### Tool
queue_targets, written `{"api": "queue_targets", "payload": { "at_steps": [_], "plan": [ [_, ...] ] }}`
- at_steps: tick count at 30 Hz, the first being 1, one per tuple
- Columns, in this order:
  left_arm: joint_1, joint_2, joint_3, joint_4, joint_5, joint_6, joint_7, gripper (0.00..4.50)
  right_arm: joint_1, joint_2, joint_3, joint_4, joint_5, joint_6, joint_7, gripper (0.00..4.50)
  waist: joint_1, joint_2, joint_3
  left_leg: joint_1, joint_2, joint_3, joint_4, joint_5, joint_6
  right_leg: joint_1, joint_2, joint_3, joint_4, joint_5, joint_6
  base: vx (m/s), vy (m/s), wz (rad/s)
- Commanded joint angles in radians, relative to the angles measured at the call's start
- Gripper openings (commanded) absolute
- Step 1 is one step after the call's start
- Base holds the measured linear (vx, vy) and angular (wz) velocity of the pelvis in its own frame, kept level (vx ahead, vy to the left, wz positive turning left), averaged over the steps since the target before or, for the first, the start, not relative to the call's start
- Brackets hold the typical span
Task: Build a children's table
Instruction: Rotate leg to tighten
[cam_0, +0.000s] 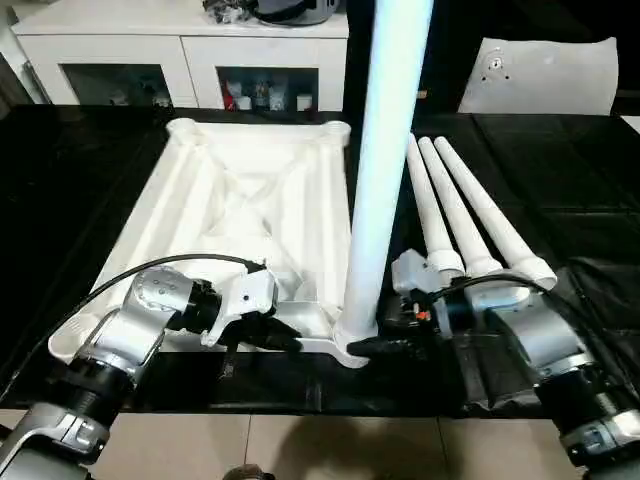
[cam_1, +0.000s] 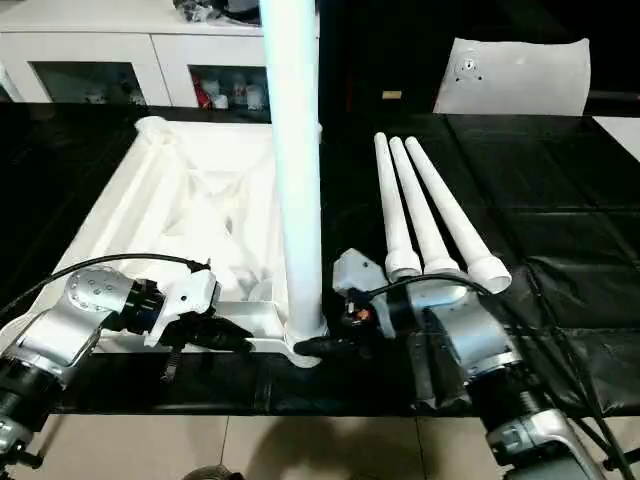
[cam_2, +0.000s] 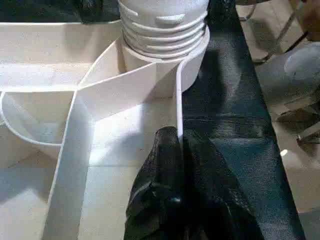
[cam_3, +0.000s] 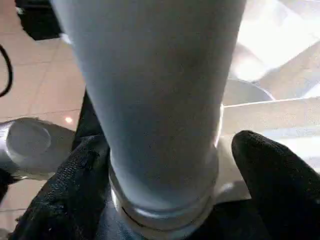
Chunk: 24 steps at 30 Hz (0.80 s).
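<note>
- Upside down on the black-covered bench (cam_0: 560, 190): white plastic rectangular tabletop (cam_0: 240, 200), ribbed underside facing up, round sockets at the corners.
- Standing upright in the near corner socket (cam_0: 352, 345) on the robot's right side: one long white tapered tubular leg (cam_0: 385, 170), threaded end seated in the socket in the left wrist view.
- Lying side by side on the bench just right of the tabletop: three more white tapered legs (cam_0: 462, 210), wide ends toward the robot.
- Left claw (cam_0: 285, 338): black fingers (cam_2: 165, 200) pressed together, pinching the thin rim wall of the tabletop near the socket.
- Right claw (cam_0: 385, 346): fingers (cam_3: 275, 170) spread, one on each side of the upright leg's base; touching it or not, cannot tell.
- Beyond the bench: white cabinet (cam_0: 180, 50) with glass doors.
</note>
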Motion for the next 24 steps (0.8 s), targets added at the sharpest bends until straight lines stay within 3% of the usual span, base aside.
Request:
{"api": "queue_targets", "payload": {
  "at_steps": [1,7,15,17,20,21,24],
  "plan": [
    [-0.006,-0.002,-0.035,0.004,0.022,-0.016,-0.035,0.00,-0.021,0.002,0.004,0.003,0.003,-0.004,0.015,3.49,-0.005,-0.006,-0.059,0.013,0.049,-0.008,-0.068,-0.188,0.045,0.043,-0.068,0.032,-0.066,-0.182,-0.230,0.000,0.000,0.00],
    [-0.021,-0.005,-0.034,0.027,0.020,-0.023,-0.032,0.00,-0.026,0.009,0.010,0.015,0.021,0.023,0.046,2.97,0.000,-0.010,-0.059,0.012,0.050,-0.008,-0.068,-0.183,0.043,0.045,-0.069,0.032,-0.066,-0.176,-0.227,0.000,0.000,0.00],
    [-0.004,-0.010,-0.014,0.012,0.018,0.005,0.026,0.00,0.011,0.046,-0.009,-0.012,0.065,0.084,0.020,2.73,0.002,-0.006,-0.059,0.014,0.051,-0.008,-0.069,-0.191,0.037,0.043,-0.070,0.033,-0.067,-0.180,-0.228,0.000,0.000,0.00],
    [0.026,-0.030,0.024,-0.032,0.017,0.081,0.135,0.00,0.053,0.096,-0.030,-0.036,0.065,0.117,-0.080,2.72,-0.001,-0.005,-0.053,0.012,0.053,-0.010,-0.074,-0.213,0.025,0.041,-0.071,0.034,-0.069,-0.212,-0.224,0.000,0.000,0.00],
    [0.053,-0.071,0.078,-0.090,0.001,0.191,0.257,0.00,0.078,0.157,-0.045,-0.025,0.031,0.125,-0.231,2.72,-0.009,-0.007,-0.048,0.017,0.049,-0.013,-0.080,-0.279,-0.003,0.037,-0.073,0.035,-0.082,-0.356,-0.187,0.000,0.000,0.00],
    [0.063,-0.099,0.107,-0.117,-0.013,0.245,0.315,0.00,0.083,0.184,-0.051,-0.016,0.016,0.134,-0.294,2.72,-0.015,-0.002,-0.044,0.015,0.045,-0.019,-0.084,-0.302,-0.017,0.037,-0.073,0.033,-0.086,-0.421,-0.167,0.000,0.000,0.00],
    [0.092,-0.170,0.159,-0.197,-0.011,0.370,0.466,0.00,0.083,0.269,-0.093,0.020,0.006,0.185,-0.459,2.71,-0.046,-0.008,-0.043,0.014,0.043,-0.024,-0.085,-0.336,-0.035,0.034,-0.074,0.031,-0.095,-0.504,-0.138,0.000,0.000,0.00]
  ]
}}
